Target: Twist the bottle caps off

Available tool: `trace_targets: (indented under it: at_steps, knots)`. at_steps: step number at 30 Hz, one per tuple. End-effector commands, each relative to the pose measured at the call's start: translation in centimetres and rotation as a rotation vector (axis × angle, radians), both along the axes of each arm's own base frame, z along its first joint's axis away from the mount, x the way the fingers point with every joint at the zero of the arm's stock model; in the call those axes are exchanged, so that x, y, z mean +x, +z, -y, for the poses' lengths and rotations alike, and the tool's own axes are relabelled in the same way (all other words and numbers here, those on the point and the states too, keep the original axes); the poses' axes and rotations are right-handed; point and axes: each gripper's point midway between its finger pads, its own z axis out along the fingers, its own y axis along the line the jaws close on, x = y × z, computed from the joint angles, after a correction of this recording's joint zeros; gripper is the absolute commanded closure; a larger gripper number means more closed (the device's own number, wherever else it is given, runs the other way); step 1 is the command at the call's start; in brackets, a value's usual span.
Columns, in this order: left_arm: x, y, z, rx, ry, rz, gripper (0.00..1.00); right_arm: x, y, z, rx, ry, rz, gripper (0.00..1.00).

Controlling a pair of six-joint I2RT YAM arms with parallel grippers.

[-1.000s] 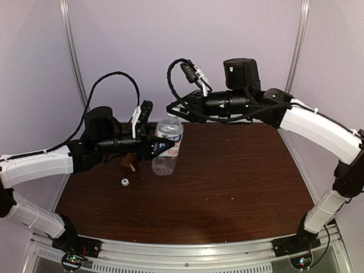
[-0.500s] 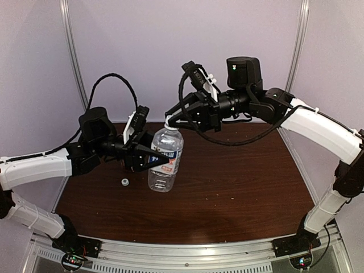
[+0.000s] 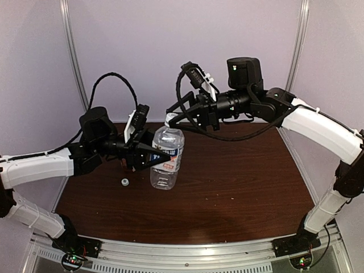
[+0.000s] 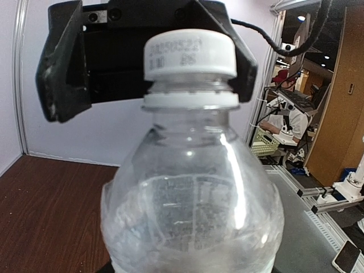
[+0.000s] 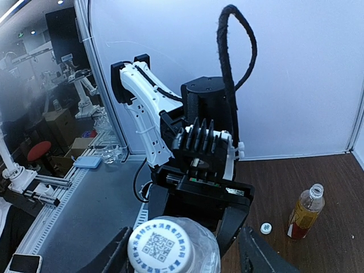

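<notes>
Centre of the top view: the clear bottle (image 3: 166, 176) stands upright, clamped at mid-body by the left gripper (image 3: 165, 157). Its white cap (image 4: 189, 54) lies between the wide-spread fingers of the right gripper (image 5: 186, 257), screw axis vertical. Pads apparently not yet touching.

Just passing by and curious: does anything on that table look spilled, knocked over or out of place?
No spill shows. One loose white cap lies on the table beside the uncapped amber bottle, which stands upright. The clear bottle, held by the left gripper, wears its screw cap.
</notes>
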Motion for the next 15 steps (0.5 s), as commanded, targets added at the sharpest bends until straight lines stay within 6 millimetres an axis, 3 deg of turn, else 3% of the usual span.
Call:
trace_targets:
  at_steps: [1, 10, 15]
  knots:
    - [0.5, 2.0, 0.2, -0.072, 0.041, 0.088, 0.67, 0.7, 0.9, 1.3, 0.003, -0.100, 0.006, 0.35]
    - [3.8, 1.2, 0.7, -0.030, 0.213, 0.070, 0.66, 1.8, 3.3, 2.9, 0.042, -0.267, -0.022, 0.15]
    - [6.2, 0.7, 0.4, 0.001, 0.355, 0.062, 0.66, 5.2, 4.5, 3.3, 0.089, -0.500, -0.114, 0.14]
